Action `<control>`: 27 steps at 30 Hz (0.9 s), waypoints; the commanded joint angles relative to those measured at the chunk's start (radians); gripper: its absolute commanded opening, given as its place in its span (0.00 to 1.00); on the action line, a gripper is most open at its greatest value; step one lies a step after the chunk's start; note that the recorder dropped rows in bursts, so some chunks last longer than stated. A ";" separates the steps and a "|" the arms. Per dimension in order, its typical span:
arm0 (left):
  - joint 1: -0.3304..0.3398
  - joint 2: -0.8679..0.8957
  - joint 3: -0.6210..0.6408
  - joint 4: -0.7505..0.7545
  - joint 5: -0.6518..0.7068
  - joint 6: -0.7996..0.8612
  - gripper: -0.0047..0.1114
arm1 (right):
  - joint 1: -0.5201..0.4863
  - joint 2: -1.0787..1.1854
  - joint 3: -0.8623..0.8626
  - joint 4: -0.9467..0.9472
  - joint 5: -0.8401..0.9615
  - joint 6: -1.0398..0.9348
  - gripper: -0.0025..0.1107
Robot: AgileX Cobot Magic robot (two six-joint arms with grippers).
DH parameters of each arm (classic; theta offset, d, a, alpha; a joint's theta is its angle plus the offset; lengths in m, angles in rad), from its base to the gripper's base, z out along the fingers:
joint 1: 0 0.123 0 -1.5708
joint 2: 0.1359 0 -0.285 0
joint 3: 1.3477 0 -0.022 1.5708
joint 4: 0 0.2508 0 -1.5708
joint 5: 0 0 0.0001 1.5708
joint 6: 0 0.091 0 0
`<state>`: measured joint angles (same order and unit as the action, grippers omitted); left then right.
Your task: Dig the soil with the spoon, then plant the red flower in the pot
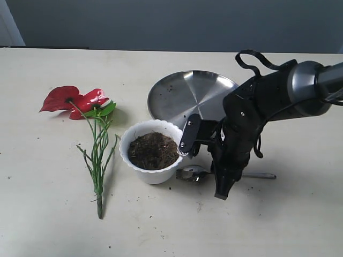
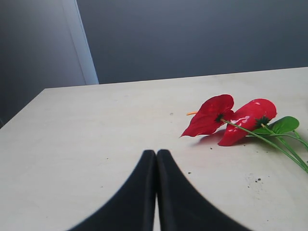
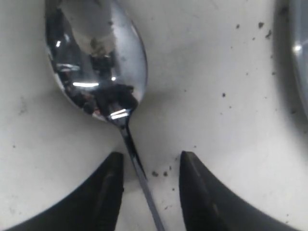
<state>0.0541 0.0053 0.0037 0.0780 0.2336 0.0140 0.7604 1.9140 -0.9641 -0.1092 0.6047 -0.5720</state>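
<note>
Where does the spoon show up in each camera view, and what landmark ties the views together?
Exterior view: the spoon lies just right of the pot, partly hidden by the right gripper.
Left wrist view: not in it.
Right wrist view: the spoon shows its bowl ahead of the fingertips, with the handle running back between the open fingers.
Shared landmark: the right gripper straddling the handle.
</note>
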 commanded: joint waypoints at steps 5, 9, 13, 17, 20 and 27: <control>-0.007 -0.005 -0.004 -0.008 -0.001 -0.004 0.04 | -0.003 0.074 0.014 0.006 0.047 0.001 0.02; -0.007 -0.005 -0.004 -0.008 -0.001 -0.004 0.04 | -0.003 0.022 0.014 -0.007 0.112 0.043 0.02; -0.007 -0.005 -0.004 -0.008 -0.001 -0.004 0.04 | -0.002 -0.076 0.014 -0.042 0.228 0.053 0.02; -0.007 -0.005 -0.004 -0.008 -0.001 -0.004 0.04 | -0.002 -0.167 0.014 -0.101 0.265 0.114 0.02; -0.007 -0.005 -0.004 -0.008 -0.001 -0.004 0.04 | -0.002 -0.217 0.014 -0.188 0.307 0.158 0.02; -0.007 -0.005 -0.004 -0.008 -0.001 -0.004 0.04 | 0.014 -0.300 0.012 -0.351 0.368 0.229 0.02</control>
<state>0.0541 0.0053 0.0037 0.0780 0.2336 0.0140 0.7628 1.6521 -0.9519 -0.3671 0.9540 -0.3803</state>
